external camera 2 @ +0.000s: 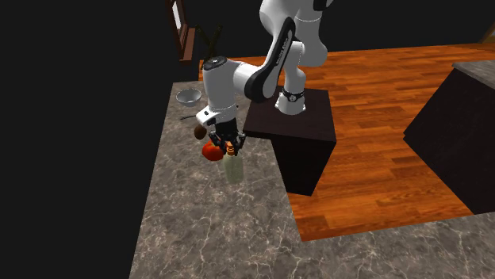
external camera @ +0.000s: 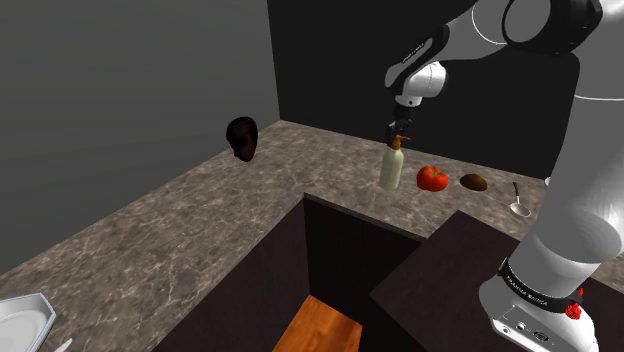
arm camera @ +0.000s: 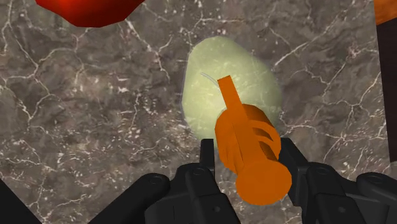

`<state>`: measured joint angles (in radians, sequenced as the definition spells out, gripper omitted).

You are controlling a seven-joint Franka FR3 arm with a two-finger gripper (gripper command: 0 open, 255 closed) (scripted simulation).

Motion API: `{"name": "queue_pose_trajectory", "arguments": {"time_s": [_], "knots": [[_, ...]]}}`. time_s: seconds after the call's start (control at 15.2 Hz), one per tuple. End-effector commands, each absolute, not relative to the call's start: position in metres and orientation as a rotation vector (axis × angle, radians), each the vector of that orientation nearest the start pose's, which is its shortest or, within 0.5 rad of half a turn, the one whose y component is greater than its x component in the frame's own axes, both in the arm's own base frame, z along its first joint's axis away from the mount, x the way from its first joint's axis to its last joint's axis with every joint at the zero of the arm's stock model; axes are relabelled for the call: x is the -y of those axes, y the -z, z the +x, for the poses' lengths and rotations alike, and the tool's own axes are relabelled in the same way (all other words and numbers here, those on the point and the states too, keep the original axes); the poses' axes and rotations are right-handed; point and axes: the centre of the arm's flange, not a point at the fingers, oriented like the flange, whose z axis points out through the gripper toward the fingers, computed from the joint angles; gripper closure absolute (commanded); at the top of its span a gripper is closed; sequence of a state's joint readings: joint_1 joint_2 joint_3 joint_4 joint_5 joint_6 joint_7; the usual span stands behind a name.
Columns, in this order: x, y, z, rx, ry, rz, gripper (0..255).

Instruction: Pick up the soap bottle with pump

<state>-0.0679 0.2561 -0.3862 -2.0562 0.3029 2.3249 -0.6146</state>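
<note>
The soap bottle (external camera: 391, 167) has a pale green body and an orange pump; it stands upright on the marbled brown counter (external camera: 200, 235). My black gripper (external camera: 398, 131) comes down on it from above and is shut on the orange pump (arm camera: 249, 146), one finger on each side. In the second exterior view the bottle (external camera 2: 232, 169) sits just under the gripper (external camera 2: 231, 147). Seen from the wrist, the pale body (arm camera: 222, 89) lies below the pump against the counter.
A red tomato (external camera: 432, 178) sits close beside the bottle, then a brown object (external camera: 474, 182) and a spoon (external camera: 517, 203). A dark round object (external camera: 242, 137) stands toward the wall. A white dish (external camera: 22, 320) is at the counter's near corner. A grey bowl (external camera 2: 189, 97) lies beyond.
</note>
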Motion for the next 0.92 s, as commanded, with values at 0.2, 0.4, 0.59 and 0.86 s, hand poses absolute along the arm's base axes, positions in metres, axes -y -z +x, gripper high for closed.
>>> {"name": "queue_pose_trajectory", "arguments": {"time_s": [0.2, 0.4, 0.59, 0.86], "knots": [[0.248, -0.35, 0.534, -0.046, 0.151, -3.047, 255], [0.248, -0.366, 0.534, -0.046, 0.151, -3.047, 255], [0.248, -0.381, 0.534, -0.046, 0.151, -3.047, 255], [0.248, -0.398, 0.534, -0.046, 0.151, -3.047, 255]]}}
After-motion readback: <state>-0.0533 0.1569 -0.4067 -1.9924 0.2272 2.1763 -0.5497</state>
